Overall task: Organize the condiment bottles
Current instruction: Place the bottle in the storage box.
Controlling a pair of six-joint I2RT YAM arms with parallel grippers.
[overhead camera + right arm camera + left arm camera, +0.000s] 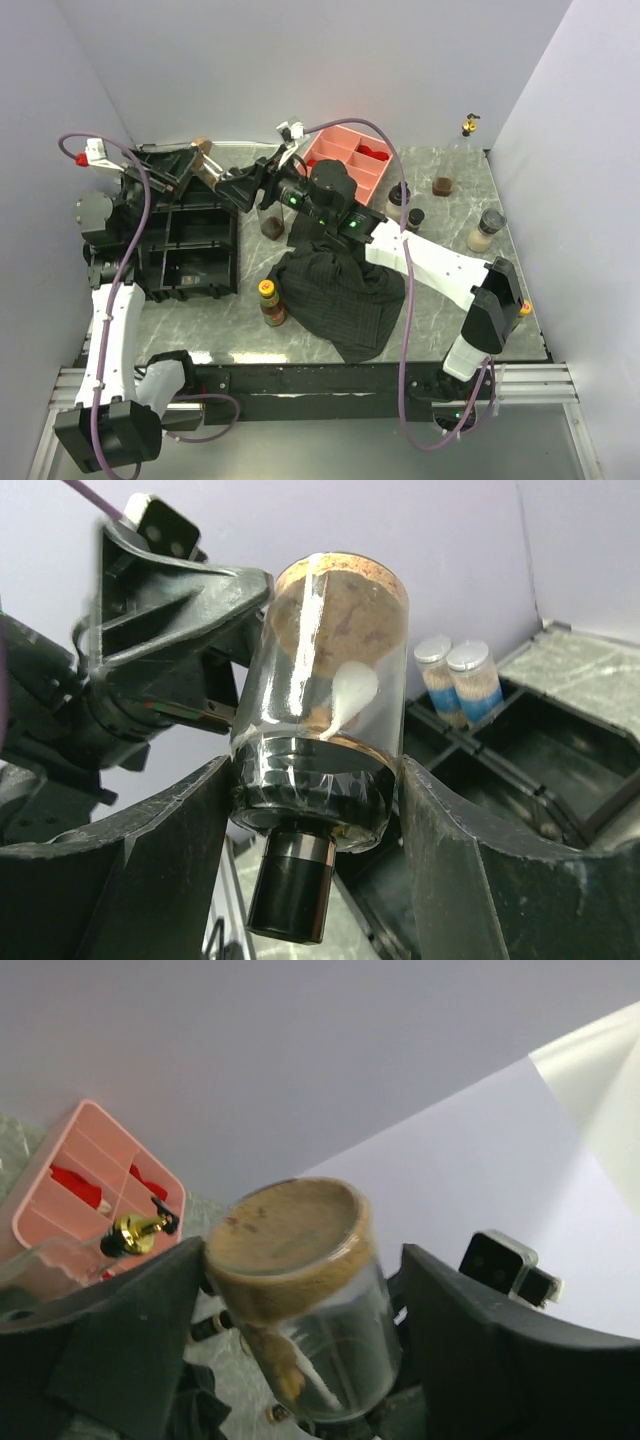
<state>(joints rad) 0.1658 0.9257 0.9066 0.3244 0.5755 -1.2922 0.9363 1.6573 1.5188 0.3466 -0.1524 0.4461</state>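
- Where the two arms meet, at 11 o'clock in the overhead view, the clear jar [208, 165] hangs tilted in the air. It is above the far right corner of the black tray [190, 245] and off the surface [225, 325].
- Clear jar: glass body with a black cap at one end and a cork-coloured fill at the other. The cap end faces the right wrist camera; the cork-coloured end faces the left wrist camera.
- Right gripper [315, 780]: jaws closed on the glass body just behind the cap, one finger against each side.
- Left gripper [300, 1260]: jaws open around the cork-coloured end. One finger touches the rim; the other stands a little off the glass.
- Black tray: at 9 o'clock. Two pale-capped bottles [475, 680] stand upright side by side in one compartment.
- Pink tray [345, 165]: at 12 o'clock, with red pieces in its far compartments.
- Dark cloth [340, 290]: crumpled at the centre, under the right arm.
- Yellow-capped bottle [268, 300]: upright at 7 o'clock, at the cloth's left edge.
- Brown jar [270, 228]: between the black tray and the cloth.
- At 2 to 3 o'clock: dark-capped bottle [397, 200] just beside the pink tray, small brown pot [442, 186], grey-capped jar [487, 230].
- Gold-capped bottle [468, 125]: at the far right corner.
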